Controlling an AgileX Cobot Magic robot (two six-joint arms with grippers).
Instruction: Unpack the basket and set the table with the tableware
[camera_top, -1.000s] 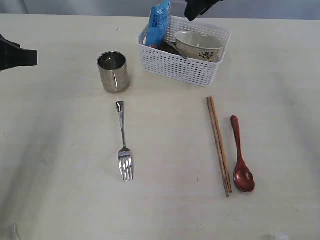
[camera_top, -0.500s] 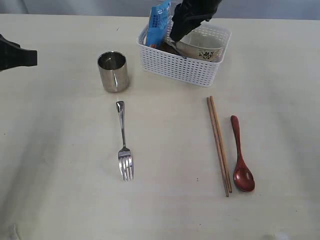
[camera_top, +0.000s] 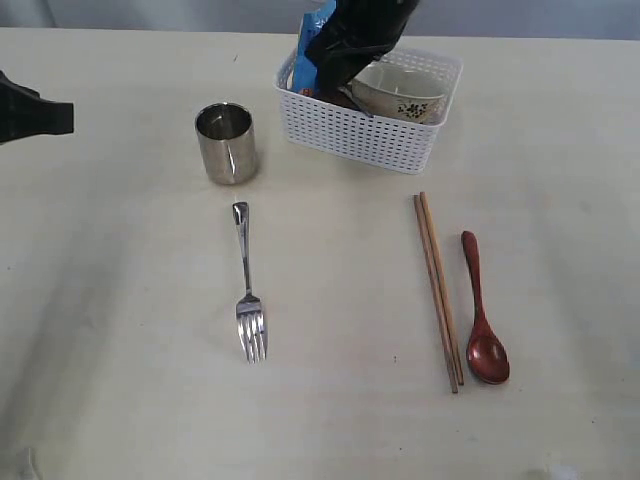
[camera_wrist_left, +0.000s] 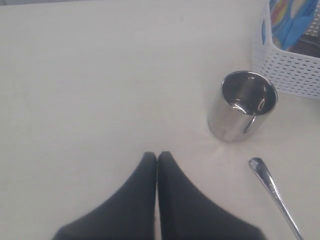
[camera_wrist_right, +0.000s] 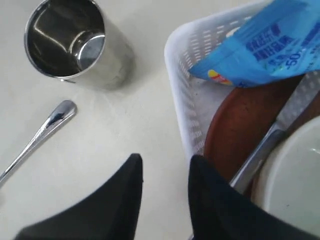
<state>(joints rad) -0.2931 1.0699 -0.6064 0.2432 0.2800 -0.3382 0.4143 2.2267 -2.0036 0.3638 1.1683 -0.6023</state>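
The left hand (camera_wrist_left: 157, 156) is seen shut and empty near the tabletop's (camera_top: 120, 400) left edge. Over the basket (camera_top: 360, 135) at the far side, the right hand (camera_wrist_right: 166, 160) is parted, nothing gripped — the lattice wall could be snagged instead of the knife (camera_wrist_right: 270, 142) — and the basket dragged.

The setting is reading as a robot test bench laid out as a dining place. A wide pale table (camera_top: 120, 400) is filling almost the whole exterior view, and a plain grey backdrop (camera_top: 150, 12) is running along its far edge. A fork (camera_top: 248, 290), chopsticks (camera_top: 438, 290), a spoon (camera_top: 480, 310) and a mug (camera_top: 226, 142) are sitting spaced out like a place setting near a white basket (camera_top: 360, 130). The black left gripper (camera_top: 70, 117) and right gripper (camera_top: 335, 85) are hanging over the table.
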